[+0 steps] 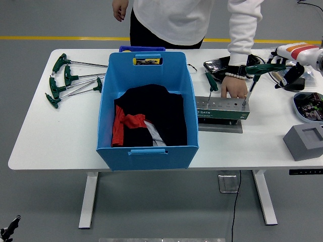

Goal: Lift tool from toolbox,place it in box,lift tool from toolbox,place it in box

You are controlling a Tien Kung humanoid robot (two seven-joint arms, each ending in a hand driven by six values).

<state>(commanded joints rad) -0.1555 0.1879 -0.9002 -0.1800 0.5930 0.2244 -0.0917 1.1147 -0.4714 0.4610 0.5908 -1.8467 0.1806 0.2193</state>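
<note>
A green tool rack [222,109] sits just right of the blue box [146,108]. Two green T-handle wrenches stand in it, a small one [210,83] at the left and a large one [263,67] at the right. A person's hand [234,88] presses flat on the rack between them. My right hand [288,75], black-fingered on a white and orange forearm [298,50], hovers open beside the right end of the large wrench's handle, holding nothing. Black and red cloth [146,121] lies in the box. My left hand's black fingers show at the bottom-left corner of the view.
Several green T-handle wrenches [70,78] lie on the table's left side. A tray of small parts [309,106] and a grey block [305,141] are at the right edge. A black device [221,64] lies behind the rack. The person stands at the far side.
</note>
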